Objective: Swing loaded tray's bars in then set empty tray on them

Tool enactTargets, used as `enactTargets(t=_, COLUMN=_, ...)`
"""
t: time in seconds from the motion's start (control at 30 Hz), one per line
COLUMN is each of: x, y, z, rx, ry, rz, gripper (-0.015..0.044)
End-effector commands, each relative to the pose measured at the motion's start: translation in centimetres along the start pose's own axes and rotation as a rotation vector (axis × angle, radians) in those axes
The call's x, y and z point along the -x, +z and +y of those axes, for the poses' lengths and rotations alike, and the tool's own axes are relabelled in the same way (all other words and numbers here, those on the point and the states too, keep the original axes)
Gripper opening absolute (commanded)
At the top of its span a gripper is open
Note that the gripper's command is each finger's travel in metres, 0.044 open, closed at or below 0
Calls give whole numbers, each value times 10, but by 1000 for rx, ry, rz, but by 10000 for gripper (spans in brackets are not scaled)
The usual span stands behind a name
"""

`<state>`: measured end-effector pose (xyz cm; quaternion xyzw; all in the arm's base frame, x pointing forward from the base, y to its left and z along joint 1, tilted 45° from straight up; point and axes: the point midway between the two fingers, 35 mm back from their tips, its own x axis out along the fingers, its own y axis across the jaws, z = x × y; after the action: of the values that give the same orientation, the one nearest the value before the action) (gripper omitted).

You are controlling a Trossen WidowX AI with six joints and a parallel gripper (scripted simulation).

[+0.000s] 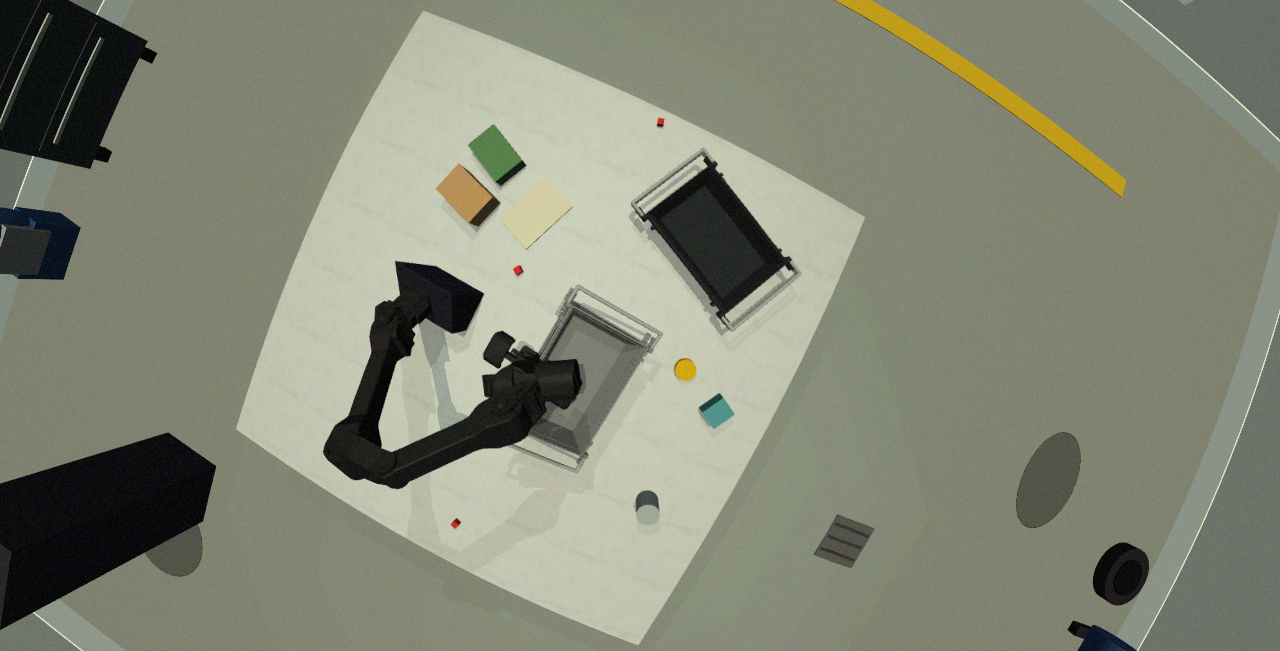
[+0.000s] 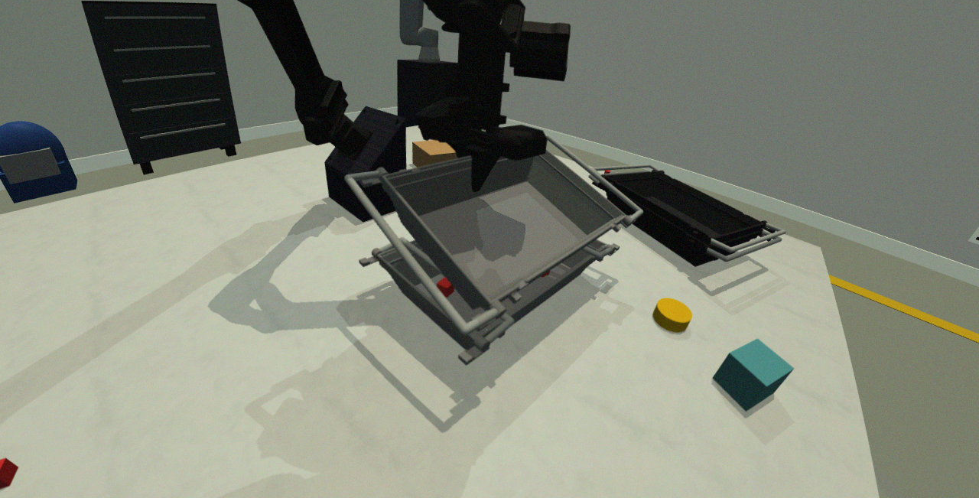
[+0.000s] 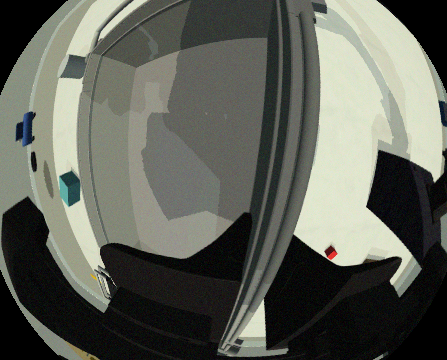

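The empty grey tray (image 1: 617, 383) (image 2: 567, 200) (image 3: 293, 125) hangs tilted above the loaded tray, its arm-side long wall high and its opposite edge low. Its own wire bars stick out past its ends. My gripper (image 2: 473, 159) (image 3: 255, 220) is shut on that high wall, one finger inside the tray. The loaded grey tray (image 2: 554, 288) stands on the table beneath, mostly covered. Red blocks (image 2: 444, 287) (image 2: 545, 272) show inside it. One of its bars (image 2: 499, 328) is swung inward near its left end; its other bar is hidden. Whether the low edge touches anything, I cannot tell.
A black tray (image 1: 662, 204) (image 2: 694, 245) with bars out stands beyond. A yellow disc (image 1: 684, 369) (image 2: 672, 314), a teal block (image 1: 717, 412) (image 2: 758, 365) (image 3: 70, 190) and a grey cylinder (image 1: 647, 508) stand nearby. Green (image 1: 494, 150) and orange (image 1: 463, 190) boxes stand farther back.
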<state>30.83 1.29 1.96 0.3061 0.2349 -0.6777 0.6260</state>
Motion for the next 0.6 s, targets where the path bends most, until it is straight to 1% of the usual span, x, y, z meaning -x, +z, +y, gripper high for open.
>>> enactTargets(t=0.0, x=-5, y=1, z=-3, rx=1, ry=-17, rz=2, gripper=0)
enactTargets(t=0.57, x=-12, y=1, z=-7, rx=1, ry=-17, rz=1, gripper=0)
